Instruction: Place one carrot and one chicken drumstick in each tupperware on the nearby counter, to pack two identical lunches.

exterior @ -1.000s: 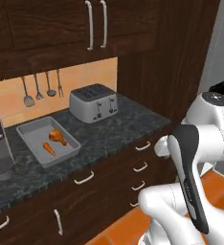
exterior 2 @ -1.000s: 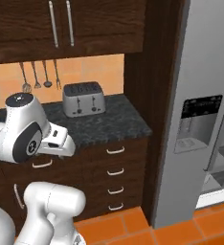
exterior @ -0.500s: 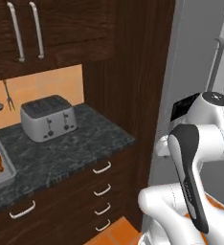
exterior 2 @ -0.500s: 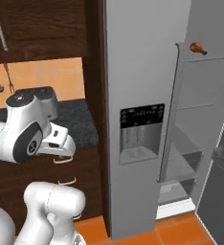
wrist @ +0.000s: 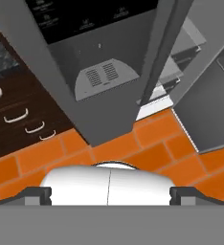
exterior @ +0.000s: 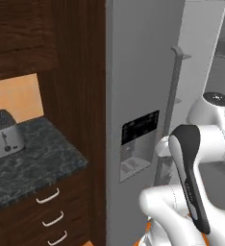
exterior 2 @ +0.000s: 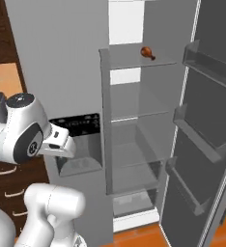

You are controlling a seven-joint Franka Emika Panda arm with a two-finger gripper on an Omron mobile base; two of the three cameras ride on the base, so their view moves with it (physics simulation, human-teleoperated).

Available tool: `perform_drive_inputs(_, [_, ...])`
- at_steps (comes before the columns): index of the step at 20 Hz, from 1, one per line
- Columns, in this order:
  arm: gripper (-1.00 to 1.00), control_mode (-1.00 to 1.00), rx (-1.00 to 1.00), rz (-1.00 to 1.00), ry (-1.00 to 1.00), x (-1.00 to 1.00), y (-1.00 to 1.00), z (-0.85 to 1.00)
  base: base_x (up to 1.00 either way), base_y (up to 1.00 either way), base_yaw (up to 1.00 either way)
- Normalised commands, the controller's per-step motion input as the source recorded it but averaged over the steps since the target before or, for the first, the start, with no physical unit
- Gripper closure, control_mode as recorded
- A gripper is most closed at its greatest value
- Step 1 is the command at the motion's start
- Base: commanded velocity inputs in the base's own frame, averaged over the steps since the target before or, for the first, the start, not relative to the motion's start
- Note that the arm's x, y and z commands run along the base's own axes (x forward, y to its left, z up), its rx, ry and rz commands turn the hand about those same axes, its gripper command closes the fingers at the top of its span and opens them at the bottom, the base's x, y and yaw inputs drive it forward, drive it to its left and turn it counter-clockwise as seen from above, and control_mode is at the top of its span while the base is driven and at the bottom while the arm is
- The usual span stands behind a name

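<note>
Drumstick (exterior 2: 147, 52) sits on upper fridge shelf (exterior 2: 139, 60), door open for access. Hand (wrist: 109, 191) fingers apart, empty, aimed at floor (wrist: 147, 143).

The white arm (exterior: 191, 192) is folding up close over its base, its dark-striped link slanting down across the lower right of the left base view and a rounded joint (exterior: 216, 103) capping the elbow above. In the right base view, the large shoulder joint (exterior 2: 19, 135) is sitting at left with the wrist section (exterior 2: 59, 144) jutting out to the right. The gripper (wrist: 110, 192) is pointing down toward the floor, its fingertips (wrist: 37, 193) standing wide apart and holding nothing.
</note>
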Motion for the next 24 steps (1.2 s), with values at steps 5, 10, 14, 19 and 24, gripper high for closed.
perform_drive_inputs(5, [-1.0,1.0,0.0,0.0,0.0,0.0,0.0,0.0,0.49,-0.96,0.1])
perform_drive_inputs(10, [-1.0,1.0,0.0,0.0,0.0,0.0,0.0,0.0,0.27,-0.59,0.34])
perform_drive_inputs(14, [-1.0,1.0,0.0,0.0,0.0,0.0,0.0,0.0,0.27,-0.31,0.31])
perform_drive_inputs(19, [-1.0,1.0,0.0,0.0,0.0,0.0,0.0,0.0,0.59,-0.09,0.19])
perform_drive_inputs(24, [-1.0,1.0,0.0,0.0,0.0,0.0,0.0,0.0,0.3,-0.09,0.18])
